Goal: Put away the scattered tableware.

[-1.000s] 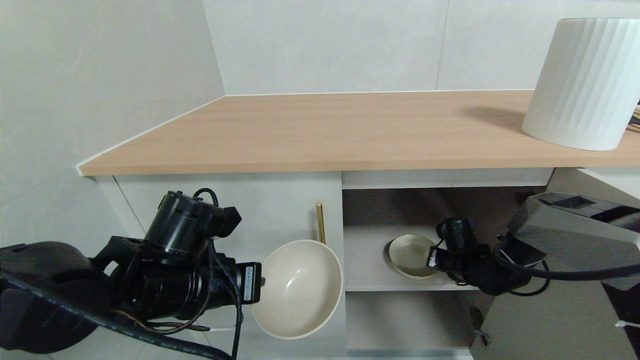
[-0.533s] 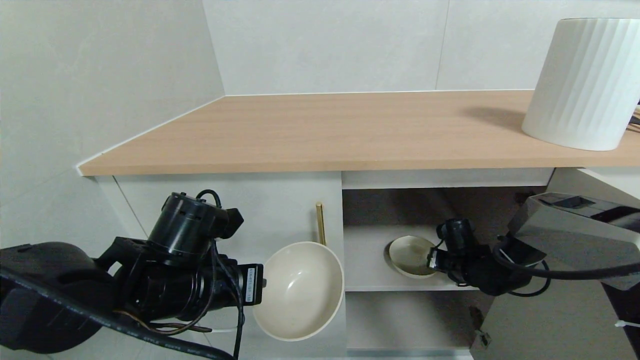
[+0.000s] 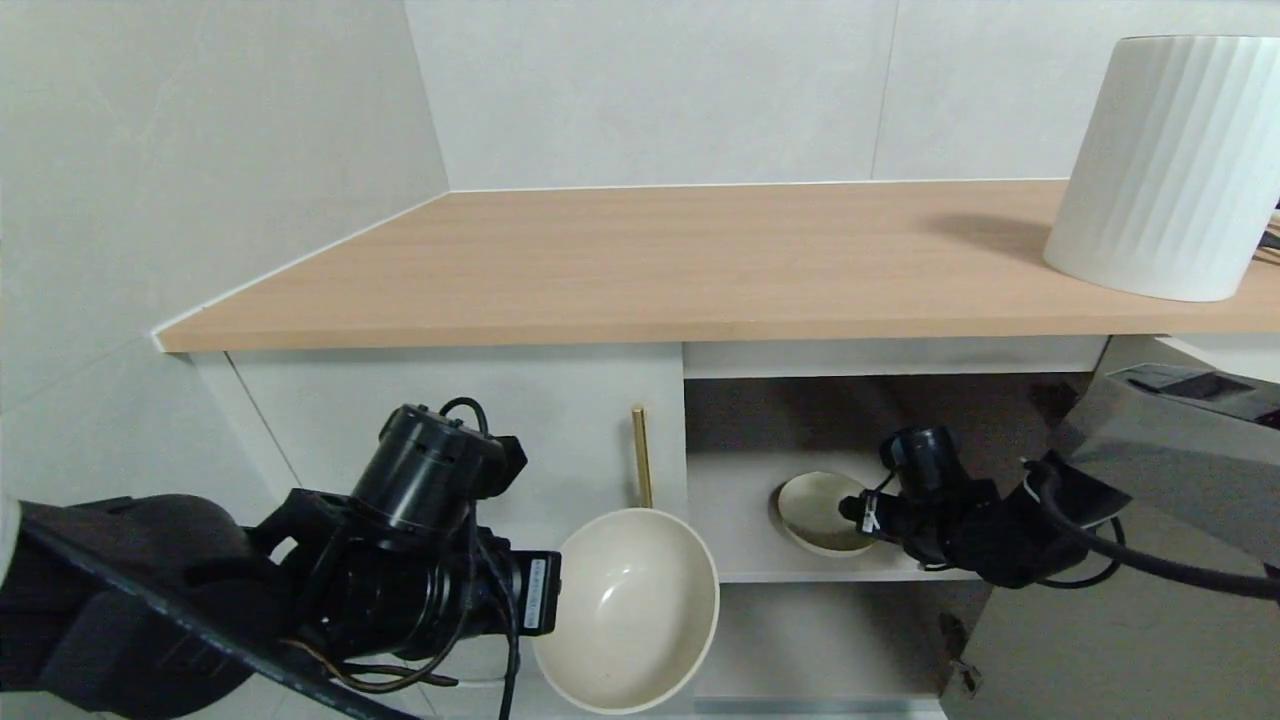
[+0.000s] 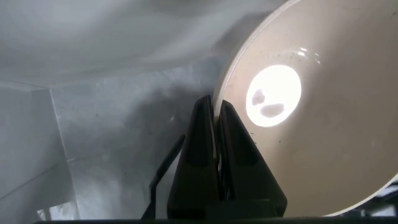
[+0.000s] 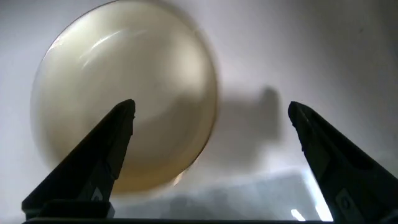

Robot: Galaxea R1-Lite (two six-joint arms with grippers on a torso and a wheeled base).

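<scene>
The left gripper was low in front of the cabinet, and it had the large cream bowl by the rim. In the left wrist view the left gripper was clamped: its two black fingers were pressed together with only the bowl's thin edge between them, one on the outer wall and one inside. The bowl hung off the fingertips, out to the side of the gripper toward the robot's right. It was tipped up on edge, its hollow facing up toward the head camera. It hung in the air before the lower part of the closed cabinet door, just below the gold handle and just left of the open compartment.

Over on the other side, the right gripper was inside that open compartment, level with the shelf. A small cream plate lay flat on the shelf, right beside the gripper's tip on its left. From the right wrist the right gripper was spread wide, and its fingers were well apart. The plate sat beyond the tips, nearer to one finger than the other. Whether either tip touched its rim could not be told.

Up on the wooden countertop a white ribbed container stood at the far right.
</scene>
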